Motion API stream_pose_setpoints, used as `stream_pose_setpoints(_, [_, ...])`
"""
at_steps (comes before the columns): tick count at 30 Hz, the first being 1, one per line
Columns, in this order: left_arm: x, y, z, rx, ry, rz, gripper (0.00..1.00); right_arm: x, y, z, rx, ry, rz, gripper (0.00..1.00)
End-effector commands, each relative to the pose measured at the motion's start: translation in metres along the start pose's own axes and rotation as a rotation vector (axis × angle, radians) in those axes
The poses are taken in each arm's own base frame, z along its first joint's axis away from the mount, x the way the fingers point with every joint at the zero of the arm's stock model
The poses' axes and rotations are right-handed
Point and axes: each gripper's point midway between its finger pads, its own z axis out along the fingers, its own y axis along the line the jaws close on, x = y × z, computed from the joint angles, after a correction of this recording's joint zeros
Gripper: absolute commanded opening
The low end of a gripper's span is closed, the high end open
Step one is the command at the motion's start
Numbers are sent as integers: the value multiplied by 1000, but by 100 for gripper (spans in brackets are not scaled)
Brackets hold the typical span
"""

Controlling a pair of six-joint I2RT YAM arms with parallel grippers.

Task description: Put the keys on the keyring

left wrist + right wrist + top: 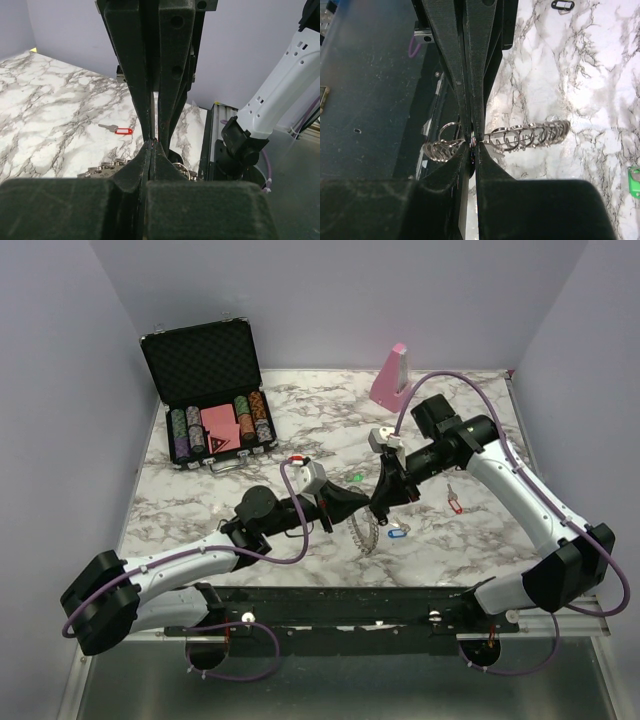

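Note:
The keyring (368,530) hangs edge-on between both grippers above the table's front middle. My right gripper (381,498) is shut on its rim; the grey loops stick out either side of its tips (530,136). My left gripper (360,506) is shut, tip to tip with the right one (152,144). It holds nothing. The ring shows just below its tips (102,167). On the table lie a blue key (397,535), a red key (455,503), a green key (357,478) and another red key (297,460).
An open black case of poker chips (215,415) stands at the back left. A pink wedge block (390,375) stands at the back centre. A black key tag (562,5) lies on the marble. The black front rail (350,610) runs along the near edge.

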Motion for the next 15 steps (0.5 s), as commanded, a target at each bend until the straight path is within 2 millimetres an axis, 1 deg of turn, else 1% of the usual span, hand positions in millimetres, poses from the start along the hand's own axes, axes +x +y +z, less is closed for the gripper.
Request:
stream_pose_setpoints(1, [-33, -3, 3, -1, -135, 24, 0, -10, 11, -1, -24, -42, 2, 16])
stream_pose_setpoints(4, [-28, -1, 0, -9, -122, 24, 0, -13, 12, -2, -24, -46, -3, 20])
stream_pose_setpoints(7, [-26, 0, -2, -16, -113, 29, 0, -15, 13, -3, -24, -51, -6, 20])
stream_pose_setpoints(10, [-22, 1, -4, -21, -103, 28, 0, -17, 13, -4, -23, -57, -5, 17])
stream_pose_setpoints(12, [-19, 1, -5, -25, -96, 27, 0, -17, 13, -4, -25, -61, -3, 11])
stream_pose_setpoints(15, [-19, 1, -5, -23, -94, 30, 0, -17, 11, -4, -26, -61, 3, 7])
